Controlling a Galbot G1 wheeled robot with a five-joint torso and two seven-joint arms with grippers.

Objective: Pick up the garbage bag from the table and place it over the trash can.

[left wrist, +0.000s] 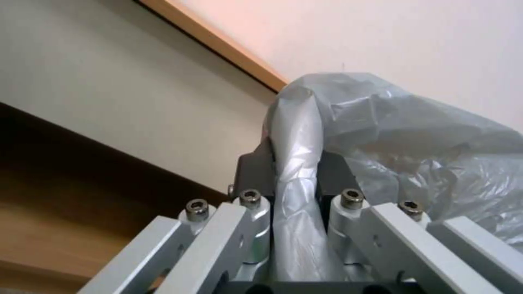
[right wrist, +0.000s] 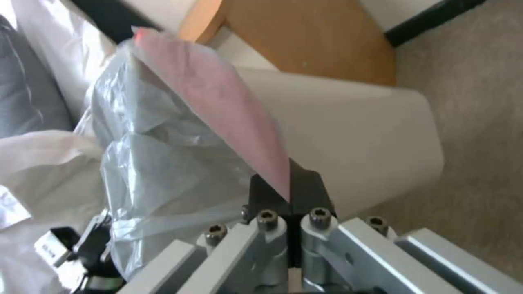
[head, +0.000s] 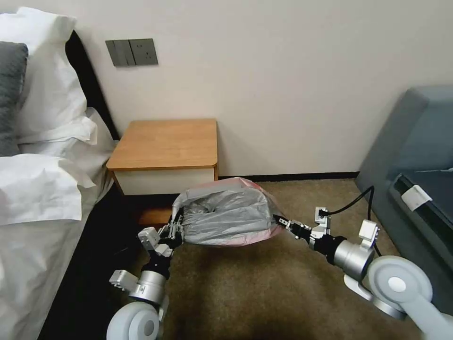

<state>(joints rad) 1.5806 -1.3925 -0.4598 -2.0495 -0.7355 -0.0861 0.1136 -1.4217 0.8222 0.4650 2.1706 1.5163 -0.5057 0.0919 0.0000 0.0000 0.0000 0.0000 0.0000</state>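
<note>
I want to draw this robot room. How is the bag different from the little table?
The garbage bag is grey, crinkly plastic with a pinkish rim; the table is smooth orange-brown wood with a white drawer front. The bag is stretched between the left gripper and the right gripper, both shut on its edges, over the cream trash can; the table stands alone against the wall, its top bare. They sit close together, the bag lower.

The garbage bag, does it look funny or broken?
Not broken. The garbage bag is stretched between the left gripper and right gripper, puffed over the trash can. No tear or spill shows; it is only crinkled.
</note>
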